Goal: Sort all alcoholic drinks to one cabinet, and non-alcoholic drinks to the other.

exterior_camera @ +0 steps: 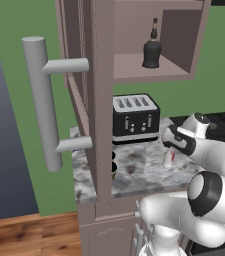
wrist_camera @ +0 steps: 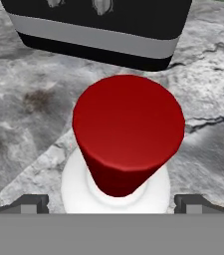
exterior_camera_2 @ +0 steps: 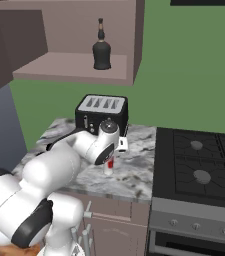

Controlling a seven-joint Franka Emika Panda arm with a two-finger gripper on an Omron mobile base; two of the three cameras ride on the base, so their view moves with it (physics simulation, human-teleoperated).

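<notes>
The white bottle (wrist_camera: 126,149) is seen upright on the marbled desk (exterior_camera_2: 134,175), its long axis vertical and its red cap (wrist_camera: 128,129) pointed straight up at the hand camera. In the hand view the cap is seen end-on, with the white shoulder of the bottle just below it. The gripper (wrist_camera: 111,203) is held directly above the bottle with its jaws spread wide; the two dark fingertips (wrist_camera: 31,203) are seen on either side of the bottle's shoulder, apart from it, so nothing is grasped. In the base views the bottle (exterior_camera: 168,158) is partly hidden by the arm's wrist, and only its lower body with the red label is shown, in front of the toaster (exterior_camera: 135,116) and near the desk's front half.

The black bottle (exterior_camera: 152,47) is placed upright on the shelf of the open wall cabinet (exterior_camera: 154,75), its thin brown neck pointed up; it is stood toward the right part of the shelf as seen from the left base view. The cabinet's door (exterior_camera: 84,100) is swung open toward the camera, and its thick grey bar handle (exterior_camera: 41,102) is seen vertical. A small dark-topped cup (exterior_camera: 113,167) is glimpsed on the desk just behind the door's edge, mostly hidden. A stove (exterior_camera_2: 204,165) is set beside the desk on its right.
</notes>
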